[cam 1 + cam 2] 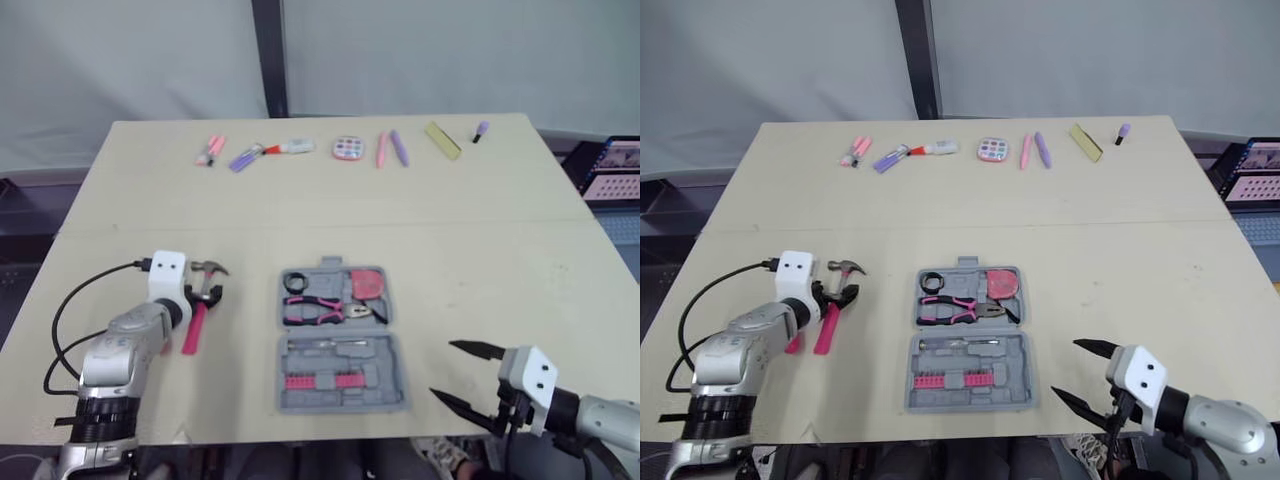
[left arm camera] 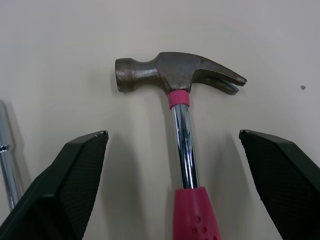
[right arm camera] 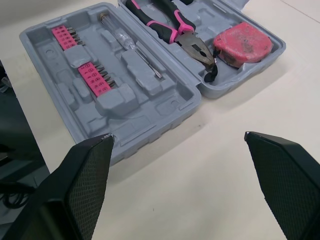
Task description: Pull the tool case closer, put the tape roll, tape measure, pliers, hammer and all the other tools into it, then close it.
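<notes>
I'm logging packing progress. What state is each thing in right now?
tool case: open, lying flat.
pliers: stowed in the case.
tape measure: stowed in the case.
tape roll: stowed in the case.
hammer: flat on the table, outside the case, ungripped.
left end effector: open, straddling the hammer's shaft.
right end effector: open, empty.

I see tool case (image 1: 340,340) lying open on table (image 1: 480,250), centre front. Far half: tape roll (image 1: 294,283) left, tape measure (image 1: 369,284) right, pliers (image 1: 325,311) before both. Near half: screwdriver (image 1: 335,344), bit rows (image 1: 325,380) before it. Hammer (image 2: 180,75) on table left of case, shaft between my left gripper's (image 2: 172,133) spread fingers, touching neither. Further left, possibly another tool (image 2: 5,150), mostly hidden. Right gripper (image 1: 442,368) right of case. Small items (image 1: 349,148) in row along far edge.
</notes>
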